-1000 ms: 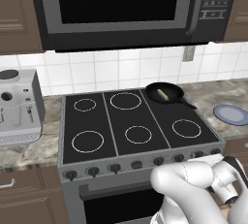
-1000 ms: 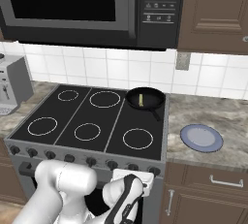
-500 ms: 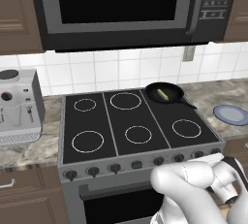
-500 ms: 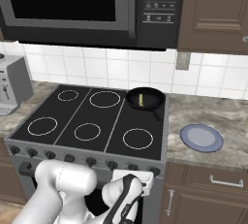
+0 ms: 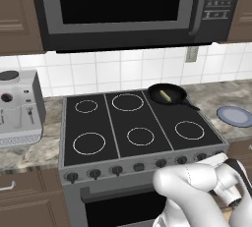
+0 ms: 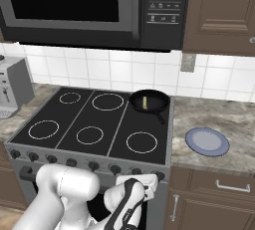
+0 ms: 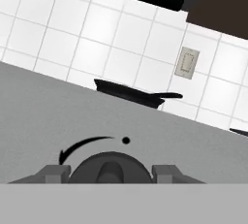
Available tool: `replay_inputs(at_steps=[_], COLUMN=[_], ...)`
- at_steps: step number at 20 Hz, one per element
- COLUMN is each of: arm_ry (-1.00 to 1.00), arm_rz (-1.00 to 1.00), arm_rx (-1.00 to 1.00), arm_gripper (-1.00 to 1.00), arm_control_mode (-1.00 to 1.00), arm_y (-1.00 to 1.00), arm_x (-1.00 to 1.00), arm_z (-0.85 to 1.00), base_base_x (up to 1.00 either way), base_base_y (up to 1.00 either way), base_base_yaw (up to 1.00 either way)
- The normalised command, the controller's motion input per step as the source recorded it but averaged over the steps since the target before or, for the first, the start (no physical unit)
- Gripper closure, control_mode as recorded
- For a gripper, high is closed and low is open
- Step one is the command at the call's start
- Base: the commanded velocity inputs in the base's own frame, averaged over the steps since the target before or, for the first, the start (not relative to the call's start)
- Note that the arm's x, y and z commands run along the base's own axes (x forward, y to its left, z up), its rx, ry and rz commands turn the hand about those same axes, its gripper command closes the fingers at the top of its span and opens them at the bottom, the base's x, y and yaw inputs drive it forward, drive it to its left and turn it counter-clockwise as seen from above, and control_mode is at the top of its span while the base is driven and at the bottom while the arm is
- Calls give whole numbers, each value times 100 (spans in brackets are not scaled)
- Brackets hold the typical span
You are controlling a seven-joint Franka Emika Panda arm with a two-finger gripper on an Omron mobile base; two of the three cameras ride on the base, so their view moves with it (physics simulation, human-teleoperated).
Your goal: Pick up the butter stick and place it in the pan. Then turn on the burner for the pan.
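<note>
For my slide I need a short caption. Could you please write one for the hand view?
Gripper straddling a stove knob on the front panel, with the pan above against white tiles.

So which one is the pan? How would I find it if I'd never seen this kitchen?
Look at the black stove under the big microwave. On its back right burner sits the pan, small, round and black, with a straight handle pointing toward the counter. Unlike the flat blue-grey plate beside the stove, it has low sides and holds a pale yellow butter stick.
</note>
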Motion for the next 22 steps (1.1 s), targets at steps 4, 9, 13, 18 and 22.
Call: replay_inputs(at_steps=[4,9,13,18,22], arm_ry=[0,0,0,0,0], arm_rz=[0,0,0,0,0], arm_rx=[-18,-18,-19,-19,-19], arm_gripper=[100,100,100,100,100], arm_control_mode=[-100,-100,-100,-100,-100], arm_y=[0,0,0,0,0], arm_x=[0,0,0,0,3], arm_z=[0,0,-1,-7,-10], base_base_x=[0,0,0,0,0], base_base_y=[0,0,0,0,0], base_base_yaw=[0,0,0,0,0])
